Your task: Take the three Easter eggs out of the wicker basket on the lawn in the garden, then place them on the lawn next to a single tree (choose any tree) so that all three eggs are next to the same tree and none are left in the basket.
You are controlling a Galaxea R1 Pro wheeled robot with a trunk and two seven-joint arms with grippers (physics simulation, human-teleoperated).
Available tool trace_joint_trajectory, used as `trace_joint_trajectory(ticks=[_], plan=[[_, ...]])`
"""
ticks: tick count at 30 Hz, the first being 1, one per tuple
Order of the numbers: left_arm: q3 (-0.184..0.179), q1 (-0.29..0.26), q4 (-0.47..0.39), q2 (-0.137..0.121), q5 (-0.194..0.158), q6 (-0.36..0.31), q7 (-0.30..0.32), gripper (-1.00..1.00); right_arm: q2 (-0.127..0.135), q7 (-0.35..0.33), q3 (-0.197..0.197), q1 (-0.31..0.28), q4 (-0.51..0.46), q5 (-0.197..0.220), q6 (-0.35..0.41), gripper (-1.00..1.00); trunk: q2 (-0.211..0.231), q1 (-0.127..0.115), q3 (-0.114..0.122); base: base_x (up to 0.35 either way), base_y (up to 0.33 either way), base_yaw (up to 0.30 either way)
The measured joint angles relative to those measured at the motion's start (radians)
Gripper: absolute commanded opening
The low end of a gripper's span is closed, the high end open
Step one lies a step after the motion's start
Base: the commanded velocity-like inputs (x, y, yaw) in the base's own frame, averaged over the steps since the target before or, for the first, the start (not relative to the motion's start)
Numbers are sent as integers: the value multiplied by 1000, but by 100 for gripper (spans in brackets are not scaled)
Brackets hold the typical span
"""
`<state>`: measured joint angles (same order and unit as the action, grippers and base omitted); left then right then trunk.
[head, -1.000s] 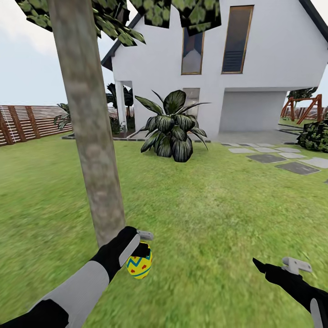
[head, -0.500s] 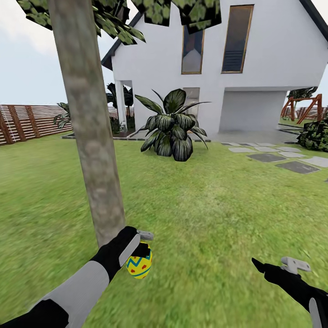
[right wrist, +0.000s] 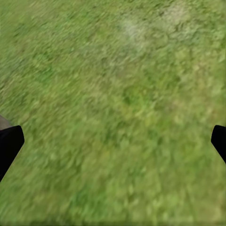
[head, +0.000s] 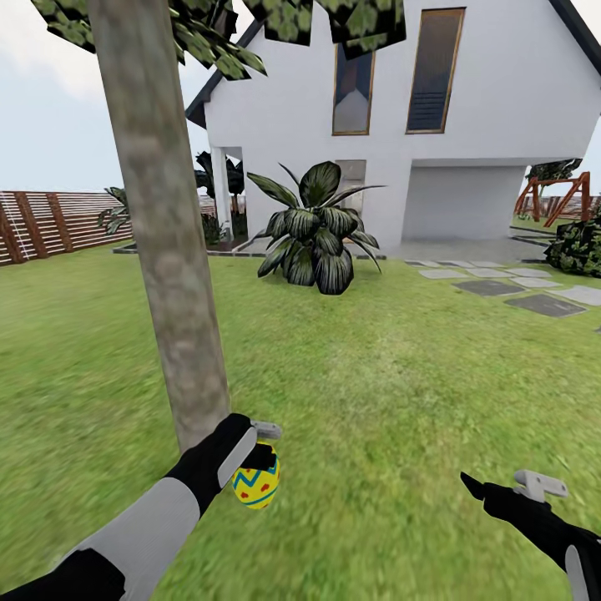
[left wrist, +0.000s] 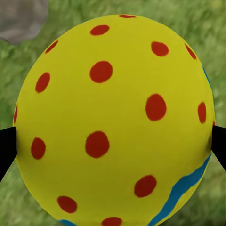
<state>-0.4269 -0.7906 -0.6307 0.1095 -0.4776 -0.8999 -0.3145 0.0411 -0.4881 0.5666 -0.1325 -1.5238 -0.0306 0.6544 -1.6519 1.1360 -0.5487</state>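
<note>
L gripper [head: 260,457] clamps Easter egg [head: 255,487] beside tree [head: 167,250]; dropped from here, it'd likely roll. R gripper [head: 499,486] spread, empty.

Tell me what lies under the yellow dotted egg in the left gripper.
Green lawn shows around the yellow red-dotted Easter egg, with a grey patch, probably the tree trunk, at one corner. The ground directly beneath it is covered by the egg.

Easter egg [head: 255,487]: yellow, red dots, blue zigzag | tree [head: 167,242]: mottled grey-brown | lawn [head: 401,376]: green, seemingly patchy
</note>
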Motion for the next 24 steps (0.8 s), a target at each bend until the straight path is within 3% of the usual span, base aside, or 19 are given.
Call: trace_joint_trajectory(ticks=[24], plan=[[0,0,-1,0,6,0,0,-100,-4,0,-2,0,0,-1,0,100,-168,92,-75,0,0,0]])
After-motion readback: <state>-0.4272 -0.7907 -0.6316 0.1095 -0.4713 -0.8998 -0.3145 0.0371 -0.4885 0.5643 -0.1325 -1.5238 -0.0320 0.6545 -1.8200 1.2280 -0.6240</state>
